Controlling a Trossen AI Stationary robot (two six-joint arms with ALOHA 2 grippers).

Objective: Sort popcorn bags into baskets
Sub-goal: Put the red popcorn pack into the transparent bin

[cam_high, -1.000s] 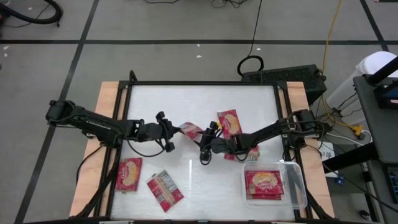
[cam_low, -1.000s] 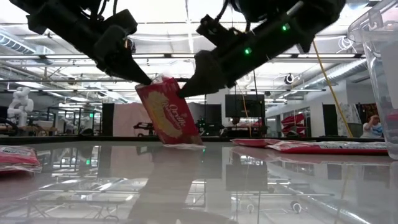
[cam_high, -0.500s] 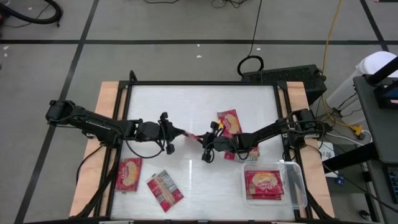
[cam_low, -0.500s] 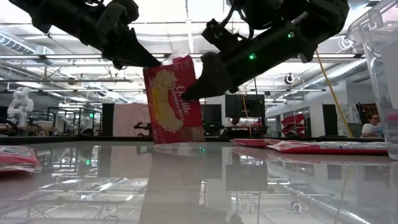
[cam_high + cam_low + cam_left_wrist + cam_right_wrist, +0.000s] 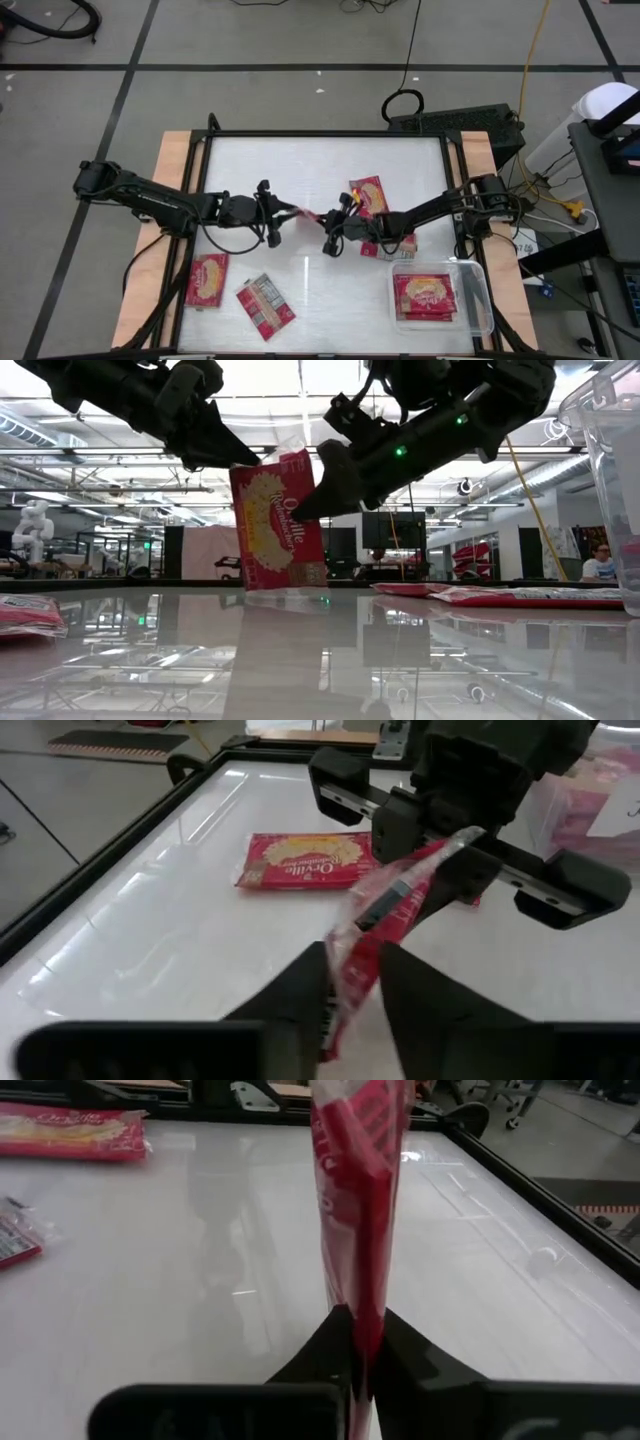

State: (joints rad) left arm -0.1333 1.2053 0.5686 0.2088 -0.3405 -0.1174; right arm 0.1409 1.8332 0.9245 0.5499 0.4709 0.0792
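Two grippers meet mid-tabletop: my right gripper [image 5: 327, 222] pinches an upright popcorn bag [image 5: 278, 520], my left gripper [image 5: 285, 212] is letting it go. One stack fills the basket [image 5: 485, 300]; four lie unsorted.

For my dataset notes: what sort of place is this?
Likely a robotics lab: a white humanoid robot stands beyond the table, monitors in the open hall, cables across the floor.

Bag [image 5: 308, 214] btwn L tool [image 5: 290, 211] & R tool [image 5: 325, 218]
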